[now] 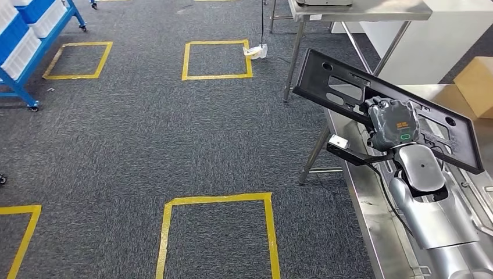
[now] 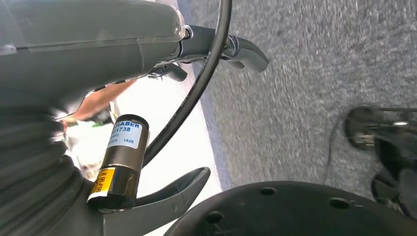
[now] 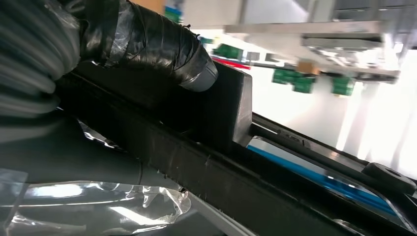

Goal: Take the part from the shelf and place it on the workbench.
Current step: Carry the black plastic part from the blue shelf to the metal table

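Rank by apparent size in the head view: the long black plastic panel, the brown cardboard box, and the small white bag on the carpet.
1. Long black plastic panel, largest.
2. Brown cardboard box, partly cropped at the edge.
3. Small white bag, smallest, though it lies farther from the camera.

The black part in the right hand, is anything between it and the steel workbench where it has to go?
Yes, a grey metal panel. The right hand holds the black part tilted above the steel workbench, and the grey panel lies on the surface below it; the arm hides some of it.
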`<control>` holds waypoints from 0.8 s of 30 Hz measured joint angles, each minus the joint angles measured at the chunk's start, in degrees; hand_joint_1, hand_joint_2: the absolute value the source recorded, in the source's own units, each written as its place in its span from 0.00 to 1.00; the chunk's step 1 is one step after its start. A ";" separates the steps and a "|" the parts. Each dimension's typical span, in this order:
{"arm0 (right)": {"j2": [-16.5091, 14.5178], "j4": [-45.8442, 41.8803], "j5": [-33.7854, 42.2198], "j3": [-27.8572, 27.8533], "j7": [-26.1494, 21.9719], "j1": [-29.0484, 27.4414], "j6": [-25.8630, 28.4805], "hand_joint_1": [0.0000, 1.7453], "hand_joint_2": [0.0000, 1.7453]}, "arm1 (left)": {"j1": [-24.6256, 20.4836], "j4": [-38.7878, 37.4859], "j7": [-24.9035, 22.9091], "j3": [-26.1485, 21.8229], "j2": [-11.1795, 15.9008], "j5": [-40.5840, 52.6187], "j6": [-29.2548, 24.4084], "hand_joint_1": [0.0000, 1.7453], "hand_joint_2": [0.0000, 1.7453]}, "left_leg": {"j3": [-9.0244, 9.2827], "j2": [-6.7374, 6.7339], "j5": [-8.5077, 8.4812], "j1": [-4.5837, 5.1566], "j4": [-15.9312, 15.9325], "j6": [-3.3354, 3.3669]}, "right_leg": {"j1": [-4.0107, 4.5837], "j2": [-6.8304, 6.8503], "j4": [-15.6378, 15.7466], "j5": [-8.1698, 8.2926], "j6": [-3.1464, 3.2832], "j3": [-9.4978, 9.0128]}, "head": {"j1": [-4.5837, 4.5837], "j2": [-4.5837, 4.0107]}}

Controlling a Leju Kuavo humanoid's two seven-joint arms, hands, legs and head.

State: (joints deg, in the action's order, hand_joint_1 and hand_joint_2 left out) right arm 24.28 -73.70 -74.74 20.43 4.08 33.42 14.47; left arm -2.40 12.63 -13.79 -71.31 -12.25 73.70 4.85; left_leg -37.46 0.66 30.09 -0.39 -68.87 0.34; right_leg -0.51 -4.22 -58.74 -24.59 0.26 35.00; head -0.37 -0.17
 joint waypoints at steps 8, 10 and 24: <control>0.51 3.88 -1.31 -0.72 1.32 0.73 -0.11 1.00 1.00 | -0.11 0.00 -0.11 -0.07 -0.01 0.65 0.15 0.00 1.00 | 3.78 1.06 -2.80 -0.48 8.87 2.06 | -0.27 -0.75 -3.62 -1.38 -2.54 3.14 | -0.32 0.00; 0.57 5.59 -1.49 -0.95 1.48 1.26 -0.24 1.00 1.00 | -0.05 0.00 -0.14 -0.07 0.01 0.66 0.18 0.00 1.00 | 3.93 -0.32 -2.85 -0.28 9.20 2.42 | -0.19 2.70 -9.95 -4.37 -2.93 6.34 | -0.54 0.00; 0.14 13.47 -2.56 -1.72 6.30 6.65 -9.01 1.00 1.00 | -1.39 -0.02 3.70 -0.11 -0.36 -0.33 0.78 0.00 1.00 | 3.96 -3.67 1.98 0.70 4.52 0.36 | 0.39 4.92 0.37 1.04 0.23 1.04 | -0.52 0.00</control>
State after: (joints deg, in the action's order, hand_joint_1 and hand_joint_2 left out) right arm 24.43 -60.23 -77.30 18.70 10.38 40.06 5.46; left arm -3.78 12.61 -10.08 -71.42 -12.61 73.37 5.63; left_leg -33.50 -3.00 32.08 0.31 -64.36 0.70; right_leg -0.12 0.70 -58.36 -23.55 0.49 36.04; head -0.89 -0.17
